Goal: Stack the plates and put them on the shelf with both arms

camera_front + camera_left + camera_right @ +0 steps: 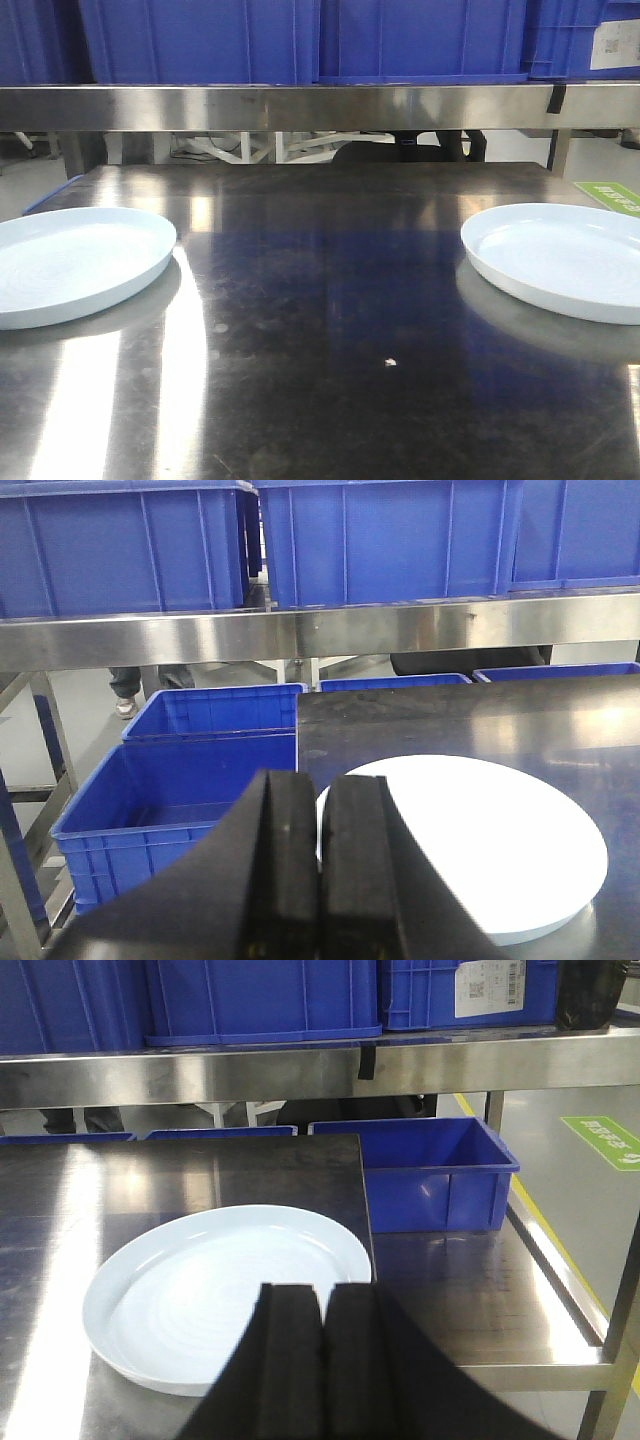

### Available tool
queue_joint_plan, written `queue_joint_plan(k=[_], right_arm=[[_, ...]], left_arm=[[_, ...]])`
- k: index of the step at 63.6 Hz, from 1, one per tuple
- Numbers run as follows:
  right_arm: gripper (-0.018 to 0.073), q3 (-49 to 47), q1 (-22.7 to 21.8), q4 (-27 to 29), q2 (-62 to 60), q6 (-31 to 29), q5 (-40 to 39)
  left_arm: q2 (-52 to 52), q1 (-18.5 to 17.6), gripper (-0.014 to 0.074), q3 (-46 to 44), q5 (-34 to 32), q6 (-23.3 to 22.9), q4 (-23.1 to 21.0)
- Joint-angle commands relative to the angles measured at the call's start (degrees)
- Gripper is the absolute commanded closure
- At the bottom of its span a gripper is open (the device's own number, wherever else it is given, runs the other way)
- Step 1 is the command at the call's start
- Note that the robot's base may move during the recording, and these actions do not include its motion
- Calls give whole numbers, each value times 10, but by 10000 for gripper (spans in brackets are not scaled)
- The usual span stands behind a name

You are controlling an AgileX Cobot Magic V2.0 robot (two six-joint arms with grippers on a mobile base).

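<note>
The left fingers (pixel 308 825) are pressed shut with nothing between them. They hover by the near edge of the left plate (pixel 480 850). That plate lies flat on the left side of the dark, shiny bench (pixel 320 300). Past the bench end, lower down, sit 2 open blue bins (pixel 170 800). A tiny pale crumb (pixel 390 362) lies near the middle of the bench. At the back runs the steel shelf (pixel 300 107) — big blue crates (pixel 200 40) stand on it. The right plate (pixel 565 260) lies flat on the right side, well apart from the first one. The right fingers (pixel 314 1315) are shut too, and empty, by that plate's near edge — the 2 plates are not yet stacked.
</note>
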Motion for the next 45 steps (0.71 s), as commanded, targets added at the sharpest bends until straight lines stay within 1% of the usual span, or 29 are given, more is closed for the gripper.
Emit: queue_joint_plan(k=[1,45], right_arm=[[510,1,-2,-5,-10,0,-51],[510,1,-2,-5,-10,0,-51]], left_arm=[[-13,1,516,2,-48,-3,-3],[-13,1,516,2,-52,-3,-3]])
